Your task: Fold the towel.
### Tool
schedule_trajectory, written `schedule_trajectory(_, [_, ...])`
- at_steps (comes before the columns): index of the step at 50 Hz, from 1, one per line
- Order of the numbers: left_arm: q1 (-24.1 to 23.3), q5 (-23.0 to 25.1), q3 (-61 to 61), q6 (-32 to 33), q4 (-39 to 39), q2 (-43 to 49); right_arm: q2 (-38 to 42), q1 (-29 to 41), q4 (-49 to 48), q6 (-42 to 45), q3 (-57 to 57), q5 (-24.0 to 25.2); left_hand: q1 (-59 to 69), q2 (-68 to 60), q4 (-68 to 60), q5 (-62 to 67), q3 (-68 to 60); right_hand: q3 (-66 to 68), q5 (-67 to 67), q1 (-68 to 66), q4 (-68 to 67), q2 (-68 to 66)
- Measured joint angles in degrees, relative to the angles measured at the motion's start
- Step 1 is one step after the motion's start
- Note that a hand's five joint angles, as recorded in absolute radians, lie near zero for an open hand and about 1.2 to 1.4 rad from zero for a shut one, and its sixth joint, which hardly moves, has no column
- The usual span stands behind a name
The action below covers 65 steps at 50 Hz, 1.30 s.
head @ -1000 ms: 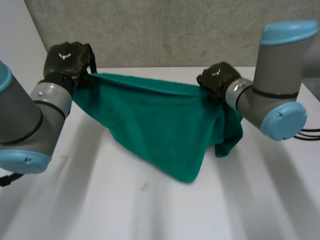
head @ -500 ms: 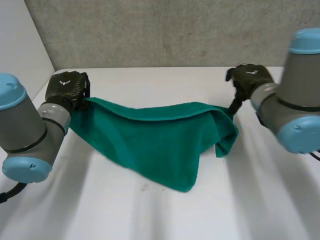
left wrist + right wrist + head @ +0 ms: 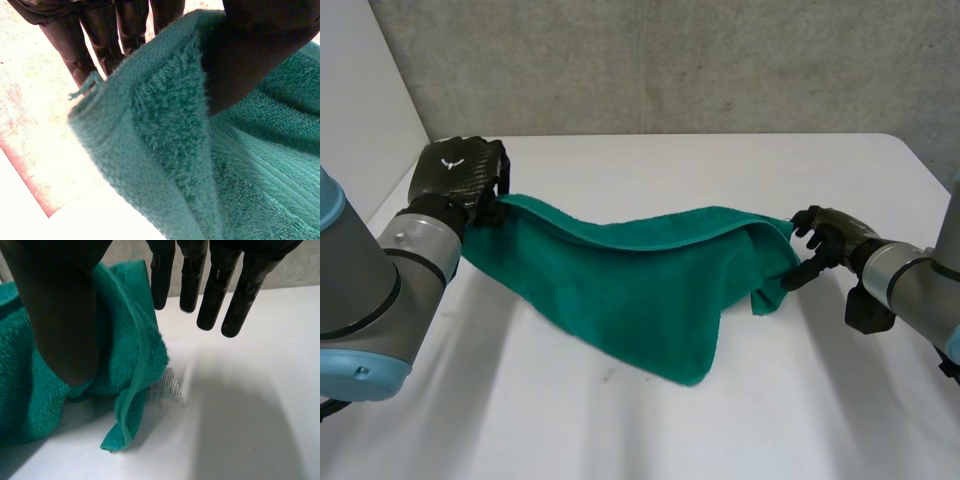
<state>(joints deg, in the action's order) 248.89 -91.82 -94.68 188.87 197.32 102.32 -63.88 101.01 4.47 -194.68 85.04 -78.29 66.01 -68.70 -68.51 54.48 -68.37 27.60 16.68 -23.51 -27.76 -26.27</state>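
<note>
- This is looking like a robotics lab or test cell, not a home.
- A left arm (image 3: 370, 290) and a right arm (image 3: 910, 285), machine-built with grey joints and light-blue caps, are reaching over a plain white table (image 3: 650, 430).
- A bare grey wall (image 3: 670, 60), rough like concrete, is standing behind the table, and a white panel (image 3: 360, 110) is closing off its left side.

The left arm (image 3: 365, 285) is a thick grey cylinder with a thin black band near the wrist and a light-blue cap; the left hand (image 3: 453, 178) is black, its woven-pattern back bearing a small white emblem; the right arm (image 3: 905, 285) is grey too; the right hand (image 3: 832, 232) is black; its fingers (image 3: 214, 295) are slim, glossy and round-tipped.
</note>
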Motion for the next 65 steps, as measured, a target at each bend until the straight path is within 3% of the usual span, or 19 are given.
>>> schedule_trajectory(10, [-0.13, -0.01, -0.26, -0.07, 0.00, 0.10, 6.48, 0.42, -1.59, -2.44, -4.12, -0.31, 0.00, 0.00, 0.00, 0.00, 0.00, 13.23, 12.31, -11.42, -12.71, -14.69])
schedule_trajectory(17, [0.00, 0.03, -0.26, -0.08, -0.01, 0.30, 10.32, 0.39, -2.94, -3.49, -7.04, -0.78, 0.00, 0.00, 0.00, 0.00, 0.00, 39.19, 38.77, -32.02, -39.24, -40.66])
schedule_trajectory(23, [0.29, -0.02, -0.11, -0.09, 0.01, 0.22, 8.91, 0.12, -5.37, -2.64, -7.31, -2.92, 0.00, 0.00, 0.00, 0.00, 0.00, 40.03, 39.24, -32.03, -40.35, -40.99])
schedule_trajectory(27, [1.10, -0.06, 0.38, 0.13, -0.04, -0.79, 1.31, -0.05, -5.43, 5.43, -8.51, -4.18, 0.00, 0.00, 0.00, 0.00, 0.00, 40.03, 39.49, -32.03, -40.36, -40.99])
schedule_trajectory(32, [4.34, -0.04, 0.91, 0.77, -0.25, -3.60, -6.49, -0.02, 3.92, 29.13, -13.04, -2.58, 0.00, 0.00, 0.00, 0.00, 0.00, 40.03, 39.63, -32.02, -40.36, -40.99])
schedule_trajectory(33, [4.34, -0.04, 0.91, 0.77, -0.25, -3.60, -6.49, -0.02, 3.92, 29.13, -13.04, -2.58, 0.00, 0.00, 0.00, 0.00, 0.00, 40.03, 39.63, -32.02, -40.36, -40.99])
schedule_trajectory(34, [5.71, 0.00, 0.97, 1.10, -0.48, -4.58, -7.71, 0.09, 8.16, 37.60, -14.85, -2.61, 0.00, 0.00, 0.00, 0.00, 0.00, 40.03, 39.63, -32.03, -40.36, -40.99])
schedule_trajectory(35, [5.71, 0.00, 0.97, 1.10, -0.48, -4.58, -7.71, 0.09, 8.16, 37.60, -14.85, -2.61, 0.00, 0.00, 0.00, 0.00, 0.00, 40.03, 39.63, -32.03, -40.36, -40.99])
schedule_trajectory(36, [6.83, 0.06, 0.94, 1.43, -0.78, -5.39, -8.43, 0.25, 12.08, 44.95, -16.63, -3.25, 0.00, 0.00, 0.00, 0.00, 0.00, 40.03, 39.63, -32.02, -40.38, -40.99])
schedule_trajectory(39, [7.26, 0.08, 0.88, 1.60, -0.97, -5.72, -8.54, 0.29, 13.07, 46.77, -17.09, -3.59, 0.00, 0.00, 0.00, 0.00, 0.00, 40.03, 39.63, -32.02, -40.38, -40.99])
schedule_trajectory(41, [8.40, 0.44, 0.36, 2.27, -1.93, -6.66, -8.67, 0.47, 17.65, 54.99, -19.35, -6.65, 0.00, 0.00, 0.00, 0.00, 0.00, 40.03, 39.63, -32.03, -40.61, -40.99])
schedule_trajectory(50, [8.15, 4.45, -2.26, 4.31, -4.85, -5.87, -7.33, 0.63, 22.75, 62.37, -16.48, -10.60, 0.00, 0.00, 0.00, 0.00, 0.00, 40.03, 39.68, -32.03, -40.61, -40.99])
schedule_trajectory(56, [7.42, 6.25, -0.74, 9.80, -6.24, 1.51, -2.15, 2.38, 23.97, 66.12, -16.12, -10.77, 0.00, 0.00, 0.00, 0.00, 0.00, 40.03, 40.16, -32.03, -40.60, -40.99])
schedule_trajectory(65, [5.22, 5.40, 17.11, 19.18, -5.99, 14.28, 6.38, 5.10, 16.46, 62.62, -31.56, -11.15, 0.00, 0.00, 0.00, 0.00, -0.02, 40.03, 40.17, -32.03, -40.61, -40.99])
